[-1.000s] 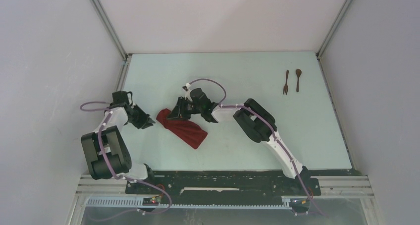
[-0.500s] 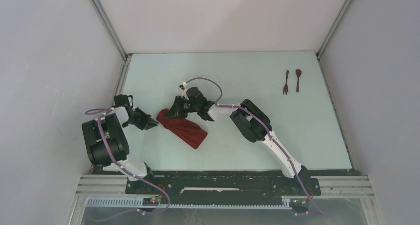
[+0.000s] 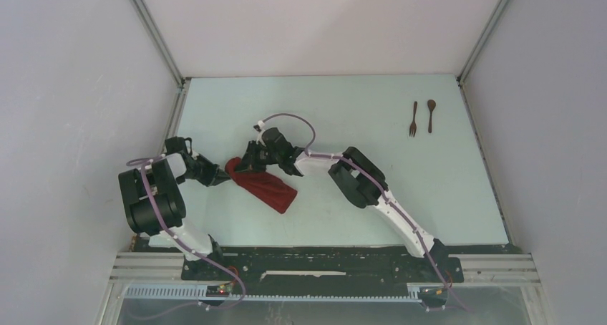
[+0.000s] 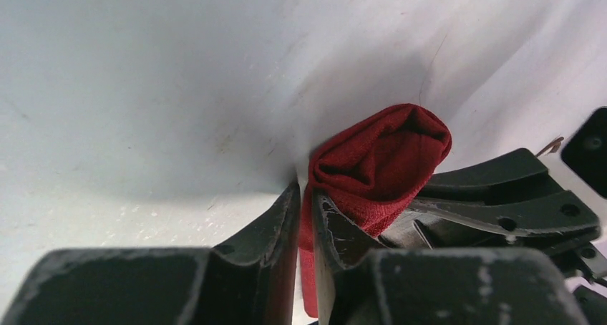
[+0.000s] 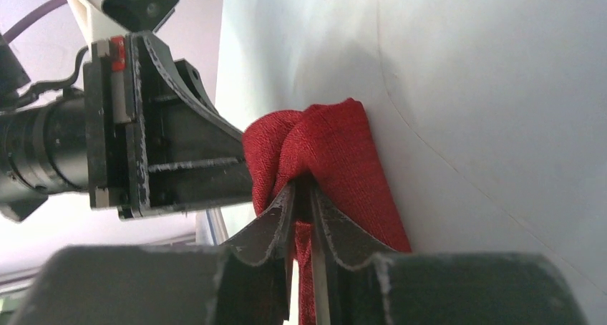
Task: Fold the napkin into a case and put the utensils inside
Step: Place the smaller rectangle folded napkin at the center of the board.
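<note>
Pinching the ten-o'clock end of the dark red cloth napkin [image 3: 272, 190], the left gripper [image 4: 304, 196] was clamped on it. The right gripper [image 5: 302, 187] clamped it just beside.

- The napkin [image 4: 379, 160] is showing as soft, matt, finely woven red cloth.
- The fingers [image 4: 283, 225] are looking like scuffed, matt black plastic.
- The tabletop [image 4: 143, 89] is looking smooth, faintly scratched.

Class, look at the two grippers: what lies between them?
The bunched end of the napkin, pinched by left gripper and right gripper; all three views show it.
</note>
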Robot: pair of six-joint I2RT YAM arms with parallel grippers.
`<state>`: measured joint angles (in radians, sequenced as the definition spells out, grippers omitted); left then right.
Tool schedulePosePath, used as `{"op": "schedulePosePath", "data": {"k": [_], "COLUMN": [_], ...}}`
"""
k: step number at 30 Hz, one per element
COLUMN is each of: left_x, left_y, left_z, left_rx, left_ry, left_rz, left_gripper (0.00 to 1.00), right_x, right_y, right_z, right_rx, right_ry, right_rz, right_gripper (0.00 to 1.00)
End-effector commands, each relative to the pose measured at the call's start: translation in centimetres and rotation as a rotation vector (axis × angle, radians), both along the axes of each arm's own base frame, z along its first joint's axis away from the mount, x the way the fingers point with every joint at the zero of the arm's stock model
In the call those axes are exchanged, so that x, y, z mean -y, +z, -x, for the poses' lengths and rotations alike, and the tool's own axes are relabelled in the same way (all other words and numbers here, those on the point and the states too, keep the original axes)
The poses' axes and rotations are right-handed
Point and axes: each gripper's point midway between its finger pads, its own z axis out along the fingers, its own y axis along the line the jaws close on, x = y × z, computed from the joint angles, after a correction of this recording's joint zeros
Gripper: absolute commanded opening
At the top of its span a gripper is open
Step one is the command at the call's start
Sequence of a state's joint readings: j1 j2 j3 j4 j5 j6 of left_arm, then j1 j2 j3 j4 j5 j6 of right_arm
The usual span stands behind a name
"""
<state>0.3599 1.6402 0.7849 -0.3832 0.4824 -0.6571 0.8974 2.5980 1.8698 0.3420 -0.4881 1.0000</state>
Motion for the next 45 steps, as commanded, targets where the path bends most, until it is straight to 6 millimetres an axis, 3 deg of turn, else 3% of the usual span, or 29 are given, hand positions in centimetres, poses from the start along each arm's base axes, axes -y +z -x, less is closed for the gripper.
{"op": "schedulePosePath", "data": {"k": [1, 5, 7, 11, 14, 18, 22, 25, 34, 45], "left_x": [-0.4, -0.2, -0.2, -1.0, -2.0, -2.5, -1.3, -1.1, 0.5, 0.3], "left_y": [-1.0, -1.2, -1.1, 0.1, 2.1, 5.2, 6.5, 6.5, 4.9, 4.2], "left_z": [0.0, 0.1, 0.2, 0.2, 0.8, 0.6, -0.2, -0.7, -1.4, -1.8], "left_rx": [-0.024, -0.031, -0.031, -0.014, 0.016, 0.049, 0.035, 0.002, -0.047, -0.074], "left_ry": [0.010, 0.002, -0.004, -0.018, -0.039, -0.103, -0.170, -0.203, -0.276, -0.296], "left_rz": [-0.023, -0.019, -0.022, -0.099, -0.226, -0.410, -0.496, -0.548, -0.568, -0.596], "left_gripper": [0.21, 0.21, 0.21, 0.23, 0.27, 0.36, 0.36, 0.31, 0.30, 0.24], "right_x": [-2.5, -2.8, -2.2, -0.7, -0.5, -0.2, 0.1, 0.2, 0.2, 0.0], "right_y": [-2.0, -0.7, -1.3, -3.6, -4.4, -4.7, -3.9, -3.5, -3.1, -2.6], "right_z": [2.2, 2.6, 2.7, 3.7, 4.1, 3.7, 2.9, 2.8, 2.6, 2.6], "right_rx": [0.049, 0.097, 0.077, 0.055, 0.045, 0.036, 0.038, 0.043, 0.048, 0.058], "right_ry": [0.012, 0.046, 0.050, 0.042, 0.049, 0.043, 0.019, 0.019, 0.015, 0.018], "right_rz": [0.087, 0.127, 0.155, 0.240, 0.245, 0.240, 0.219, 0.212, 0.199, 0.187], "right_gripper": [0.22, 0.28, 0.33, 0.19, 0.10, 0.08, 0.08, 0.08, 0.08, 0.06]}}
